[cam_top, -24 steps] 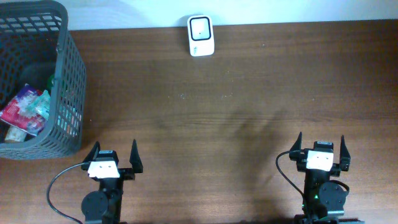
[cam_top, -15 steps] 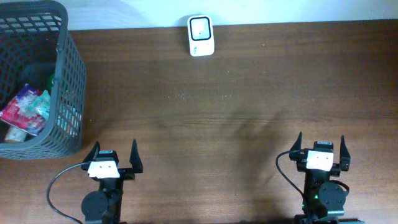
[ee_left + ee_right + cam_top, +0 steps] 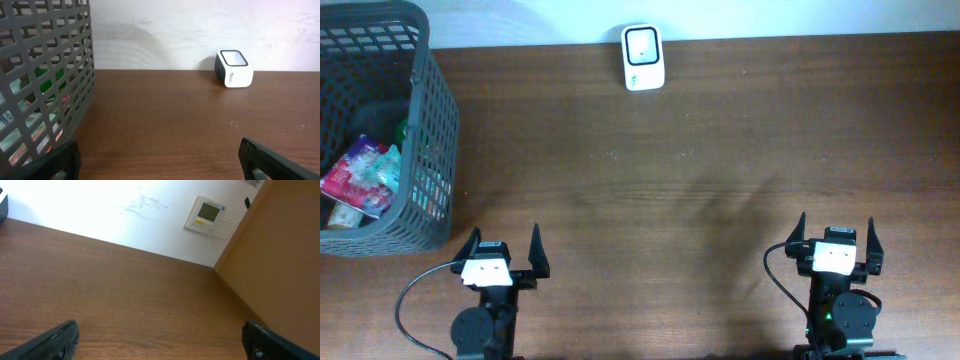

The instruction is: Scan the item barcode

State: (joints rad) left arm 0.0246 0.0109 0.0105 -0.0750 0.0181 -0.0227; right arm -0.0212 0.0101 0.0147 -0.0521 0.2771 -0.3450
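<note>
Several packaged items (image 3: 360, 175) lie in a dark grey mesh basket (image 3: 430, 130) at the table's left edge; the left wrist view shows them through the basket wall (image 3: 55, 100). A white barcode scanner (image 3: 643, 57) stands at the far edge of the table, also in the left wrist view as the scanner (image 3: 233, 68). My left gripper (image 3: 503, 247) rests open near the front edge, just right of the basket, with nothing between its fingers. My right gripper (image 3: 836, 231) stands open at the front right, empty.
The brown wooden table (image 3: 700, 180) ends at a white wall behind. In the right wrist view a wall thermostat (image 3: 208, 216) hangs above the table and a tan panel (image 3: 280, 270) bounds the right side.
</note>
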